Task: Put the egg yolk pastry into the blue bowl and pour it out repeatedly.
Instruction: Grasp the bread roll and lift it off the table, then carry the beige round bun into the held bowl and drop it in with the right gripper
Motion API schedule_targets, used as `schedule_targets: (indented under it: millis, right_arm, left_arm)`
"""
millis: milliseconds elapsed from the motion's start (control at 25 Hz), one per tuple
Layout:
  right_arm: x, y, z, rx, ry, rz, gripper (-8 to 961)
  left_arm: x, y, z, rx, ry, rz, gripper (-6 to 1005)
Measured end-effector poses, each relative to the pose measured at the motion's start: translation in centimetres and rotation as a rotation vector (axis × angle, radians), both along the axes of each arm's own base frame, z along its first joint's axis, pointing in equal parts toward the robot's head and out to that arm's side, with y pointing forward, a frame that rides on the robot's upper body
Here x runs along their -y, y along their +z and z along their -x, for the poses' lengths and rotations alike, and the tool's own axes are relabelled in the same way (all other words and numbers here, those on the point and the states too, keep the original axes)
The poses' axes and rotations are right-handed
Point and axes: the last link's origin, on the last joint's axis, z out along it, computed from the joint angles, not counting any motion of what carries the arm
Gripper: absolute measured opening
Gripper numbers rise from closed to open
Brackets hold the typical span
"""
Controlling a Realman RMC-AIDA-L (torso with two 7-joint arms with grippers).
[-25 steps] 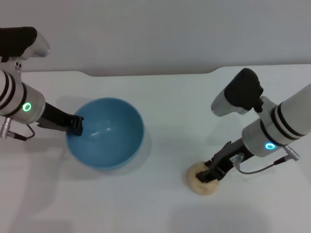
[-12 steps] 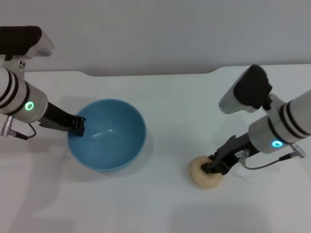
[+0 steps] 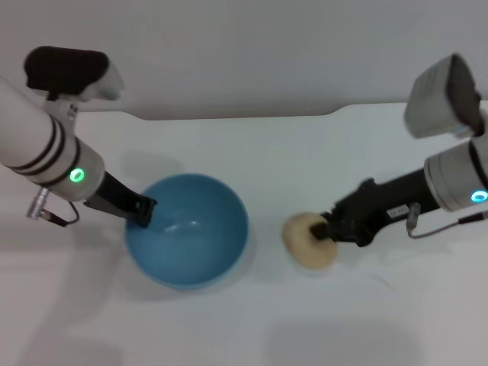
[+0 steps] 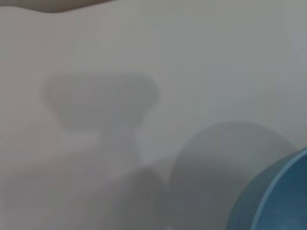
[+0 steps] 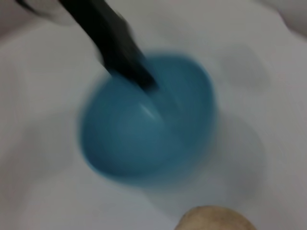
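My right gripper (image 3: 326, 229) clamps the small round tan dough pastry (image 3: 306, 240) beside the glossy light-blue plastic bowl (image 3: 191, 229), whose rim my left gripper (image 3: 142, 213) pinches; squeezing could deform the pastry.

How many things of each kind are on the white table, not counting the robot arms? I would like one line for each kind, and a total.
Blue bowl: 1, held at its rim by the left gripper
Egg yolk pastry: 1, gripped by the right gripper
Total: 2
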Motion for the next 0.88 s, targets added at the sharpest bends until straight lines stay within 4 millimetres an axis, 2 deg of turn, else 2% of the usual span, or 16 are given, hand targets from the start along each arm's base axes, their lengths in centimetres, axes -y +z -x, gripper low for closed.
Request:
schedule_targets:
  millis: [240,400,560,840,880]
  right_arm:
    - [0.6,1.3,3.7,-0.224,0.186,0.019,86]
    - [0.3,1.2,4.4,-0.229,0.205,0.016,69]
    - [0.2,0.2,5.0,-0.216,0.217,0.043,43]
    - [0.3,-2.1,5.5,-0.157,0.21,0.089,17]
    - [0.3,-2.2,5.6,-0.153,0.204,0.092,42]
  left_arm:
    - [0.7,-2.2,-1.4,-0.04,-0.013,0.048,1]
    - [1.1,-3.1,-2.3,-0.013,-0.022,0.072,0]
    - [1.6,-4.2,-3.5,0.035,-0.042,0.102,-1]
    - [1.6,-5.0,-5.1,0.082,-0.076,0.118,1]
    - [1.6,-5.0,-5.1,0.08,-0.079,0.118,1]
